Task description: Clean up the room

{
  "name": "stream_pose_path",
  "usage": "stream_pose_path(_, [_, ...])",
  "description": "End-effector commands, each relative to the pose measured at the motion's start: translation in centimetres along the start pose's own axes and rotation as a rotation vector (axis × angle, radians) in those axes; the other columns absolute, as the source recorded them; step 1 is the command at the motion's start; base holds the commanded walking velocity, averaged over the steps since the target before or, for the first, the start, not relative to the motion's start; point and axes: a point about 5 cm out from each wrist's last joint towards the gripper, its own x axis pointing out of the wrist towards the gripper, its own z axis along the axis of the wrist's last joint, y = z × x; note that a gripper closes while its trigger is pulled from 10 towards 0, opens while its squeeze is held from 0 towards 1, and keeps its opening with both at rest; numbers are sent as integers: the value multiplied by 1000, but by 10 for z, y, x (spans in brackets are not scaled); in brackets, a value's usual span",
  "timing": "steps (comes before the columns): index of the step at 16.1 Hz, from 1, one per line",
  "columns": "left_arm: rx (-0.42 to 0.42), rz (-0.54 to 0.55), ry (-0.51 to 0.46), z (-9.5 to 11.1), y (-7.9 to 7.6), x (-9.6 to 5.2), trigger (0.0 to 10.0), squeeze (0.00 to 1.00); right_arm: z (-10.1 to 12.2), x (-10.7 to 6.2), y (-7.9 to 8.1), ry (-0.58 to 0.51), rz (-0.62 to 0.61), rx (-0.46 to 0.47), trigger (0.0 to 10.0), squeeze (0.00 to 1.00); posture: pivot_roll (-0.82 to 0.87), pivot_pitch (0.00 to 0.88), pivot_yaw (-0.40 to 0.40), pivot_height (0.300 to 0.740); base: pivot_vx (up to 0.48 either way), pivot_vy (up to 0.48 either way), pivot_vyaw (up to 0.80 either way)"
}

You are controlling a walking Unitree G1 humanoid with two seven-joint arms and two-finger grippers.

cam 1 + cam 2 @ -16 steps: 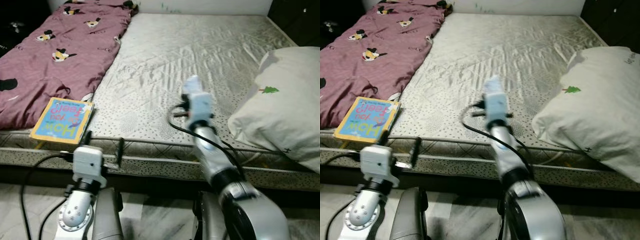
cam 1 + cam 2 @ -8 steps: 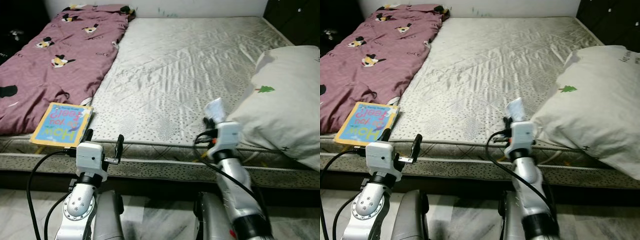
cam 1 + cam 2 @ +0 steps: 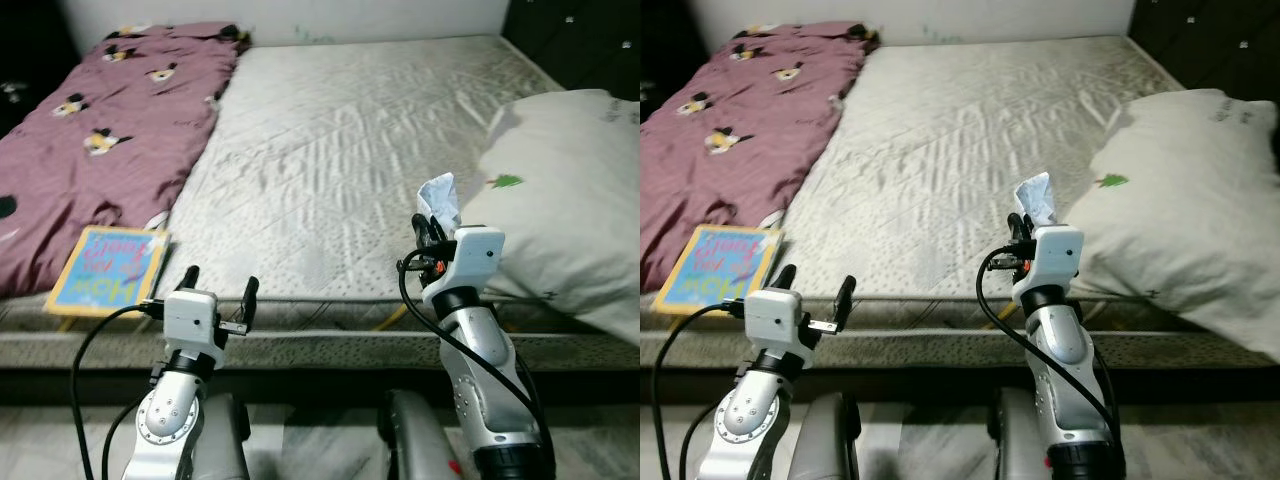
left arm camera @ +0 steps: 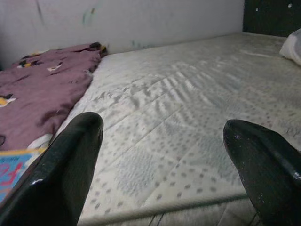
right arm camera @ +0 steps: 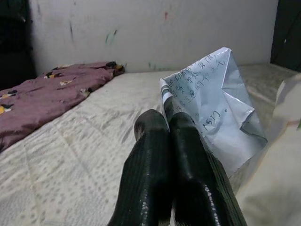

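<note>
My right gripper (image 3: 428,226) is shut on a crumpled white paper (image 3: 440,198) with handwritten text, held up over the front edge of the mattress (image 3: 340,130). The same paper (image 5: 214,106) sticks out from between the closed black fingers (image 5: 181,155) in the right wrist view. My left gripper (image 3: 220,290) stands open at the mattress's front edge, nothing between its fingers (image 4: 70,165). A colourful children's book (image 3: 108,268) lies at the front left of the bed, beside a maroon blanket (image 3: 90,150).
A large white pillow (image 3: 560,210) with a small green tree mark lies at the right of the bed, close to my right arm. The marble floor (image 3: 320,440) runs below the bed frame. Dark furniture (image 3: 580,40) stands at the far right.
My right arm has swung back from over the mattress toward the front edge and lifted the paper. The camera has shifted and tilted; the left gripper stays open near the book.
</note>
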Motion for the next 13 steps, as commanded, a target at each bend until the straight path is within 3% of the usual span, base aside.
stream_pose_path(1, [11, 0, -13, 2, 3, 2, 10000, 0, 8, 3, 5, -17, 27, 2, 10000, 0, 60, 0, 30, 579, 0, 0, 0])
stream_pose_path(6, [2, 4, -5, -1, 3, 5, 10000, 0, 9, 2, 3, 10, 30, -15, 10000, 0, 58, 0, 25, 637, 0, 0, 0])
stream_pose_path(10, [-8, -55, 18, -4, -1, 6, 10000, 0, 4, 0, 0, 29, 19, -22, 10000, 0, 55, 0, 27, 682, 0, 0, 0])
stream_pose_path(13, [16, 8, 47, -8, 5, 6, 10000, 0, 3, 0, 0, 38, 11, -21, 10000, 0, 58, 0, 29, 709, 0, 0, 0])
